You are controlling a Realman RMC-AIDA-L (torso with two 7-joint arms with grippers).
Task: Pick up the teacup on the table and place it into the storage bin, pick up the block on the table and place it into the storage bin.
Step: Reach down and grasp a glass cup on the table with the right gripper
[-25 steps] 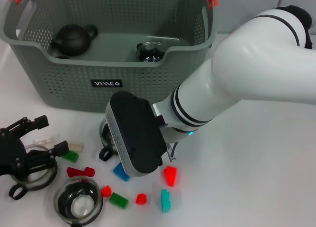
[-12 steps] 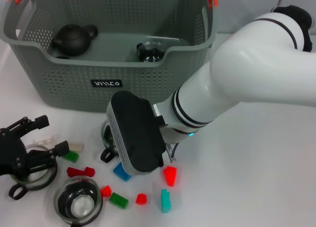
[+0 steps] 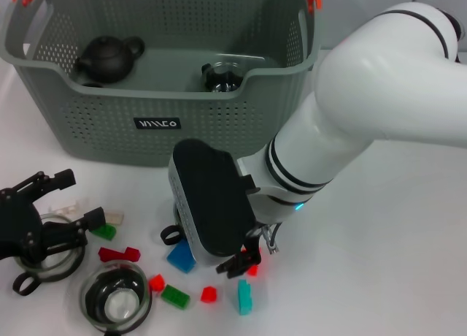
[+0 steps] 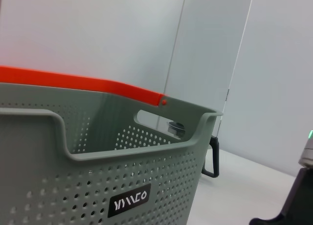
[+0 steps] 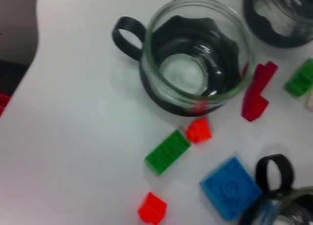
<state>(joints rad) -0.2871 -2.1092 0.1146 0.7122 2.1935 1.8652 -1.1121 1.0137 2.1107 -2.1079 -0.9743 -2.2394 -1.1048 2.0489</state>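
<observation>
A pick is being set up: the right gripper (image 3: 246, 261) is held low over the scattered blocks in front of the storage bin (image 3: 164, 73), beside a glass teacup (image 3: 175, 232) largely hidden under its wrist, while its fingers are partly open. The left gripper (image 3: 51, 204) is parked with fingers spread over another teacup (image 3: 40, 259) at the table's left. A third teacup (image 5: 195, 78) (empty, upright) and a blue block (image 5: 230, 187) are seen below the right wrist; centring over one target and a straight descent are judged necessary next.
</observation>
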